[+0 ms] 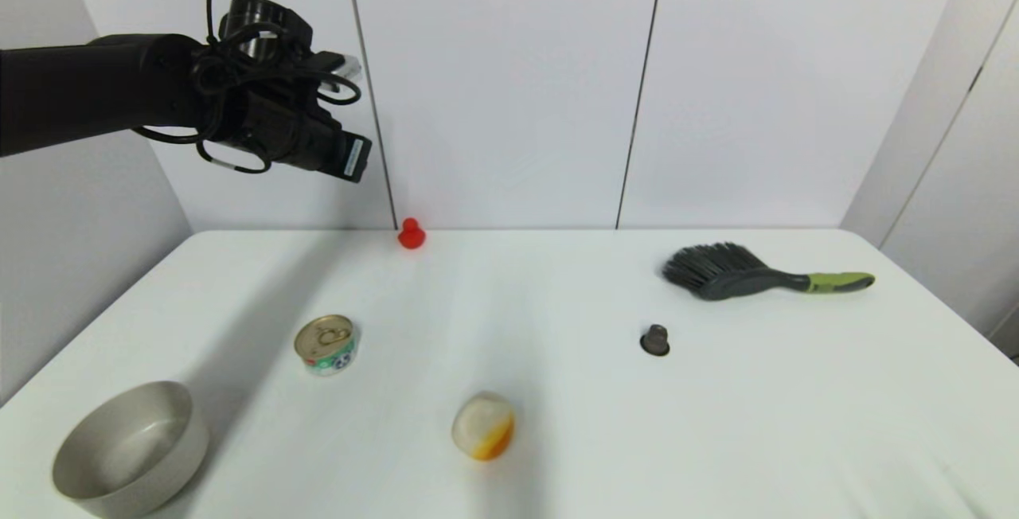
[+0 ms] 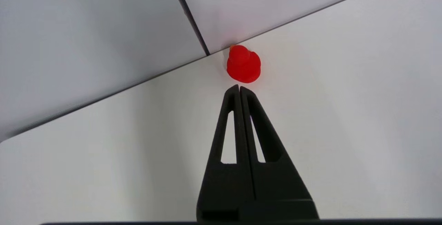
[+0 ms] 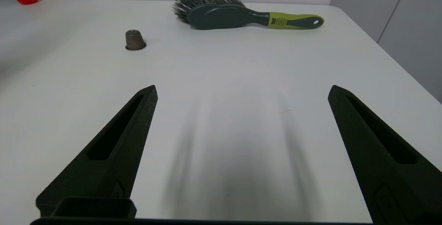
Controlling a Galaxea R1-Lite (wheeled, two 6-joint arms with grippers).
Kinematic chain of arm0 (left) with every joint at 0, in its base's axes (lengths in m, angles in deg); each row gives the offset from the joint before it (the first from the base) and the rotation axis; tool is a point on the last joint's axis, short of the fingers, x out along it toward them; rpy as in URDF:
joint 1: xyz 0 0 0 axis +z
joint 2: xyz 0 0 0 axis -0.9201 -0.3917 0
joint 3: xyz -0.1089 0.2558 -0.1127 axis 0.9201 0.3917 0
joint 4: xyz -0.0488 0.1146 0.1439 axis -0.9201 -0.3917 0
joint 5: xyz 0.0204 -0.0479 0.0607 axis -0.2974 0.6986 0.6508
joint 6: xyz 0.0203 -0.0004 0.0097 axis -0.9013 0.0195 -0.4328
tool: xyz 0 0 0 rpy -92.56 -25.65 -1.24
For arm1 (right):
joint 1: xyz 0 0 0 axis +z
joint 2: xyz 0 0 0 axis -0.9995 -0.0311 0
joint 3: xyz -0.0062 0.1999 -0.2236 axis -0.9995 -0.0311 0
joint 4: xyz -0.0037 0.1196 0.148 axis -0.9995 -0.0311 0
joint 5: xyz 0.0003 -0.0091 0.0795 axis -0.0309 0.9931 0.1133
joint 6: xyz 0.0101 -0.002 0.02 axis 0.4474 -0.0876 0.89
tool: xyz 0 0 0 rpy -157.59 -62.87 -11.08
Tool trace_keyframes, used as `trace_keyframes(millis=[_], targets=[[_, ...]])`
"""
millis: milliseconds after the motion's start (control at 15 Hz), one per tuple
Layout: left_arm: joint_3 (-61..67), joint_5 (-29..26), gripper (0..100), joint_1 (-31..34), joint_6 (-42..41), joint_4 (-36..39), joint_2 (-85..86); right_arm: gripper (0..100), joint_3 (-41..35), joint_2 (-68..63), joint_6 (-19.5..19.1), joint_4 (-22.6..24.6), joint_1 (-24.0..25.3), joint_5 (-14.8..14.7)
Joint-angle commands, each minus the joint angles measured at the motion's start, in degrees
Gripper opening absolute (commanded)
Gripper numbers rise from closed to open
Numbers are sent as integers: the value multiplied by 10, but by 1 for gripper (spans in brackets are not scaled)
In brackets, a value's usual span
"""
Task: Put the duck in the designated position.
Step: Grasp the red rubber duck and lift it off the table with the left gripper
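Duck [image 1: 411, 234] sits top-centre of head view, at far edge of tabletop [image 1: 557, 423] against the wall, nothing touching it. Left end effector [image 2: 239, 87] w/ fingers pressed together, empty, raised in upper left of head view, tips aimed at duck. Right end effector [image 3: 241, 92] low over tabletop, fingers wide apart, empty.

Bowl [image 1: 127, 449], can [image 1: 326, 344], ball [image 1: 483, 425], brush [image 1: 756, 273].
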Motion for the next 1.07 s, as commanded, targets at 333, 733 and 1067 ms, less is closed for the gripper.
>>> trace_keyframes(millis=[333,733,1067], targets=[[2,-41,100,-7,11,107,-41,100,-5,-1,0,0,0,0],[2,-39,100,-15,39,110,-82,100,-5,-1,0,0,0,0],[2,-39,100,-14,70,120,-117,100,-5,-1,0,0,0,0]])
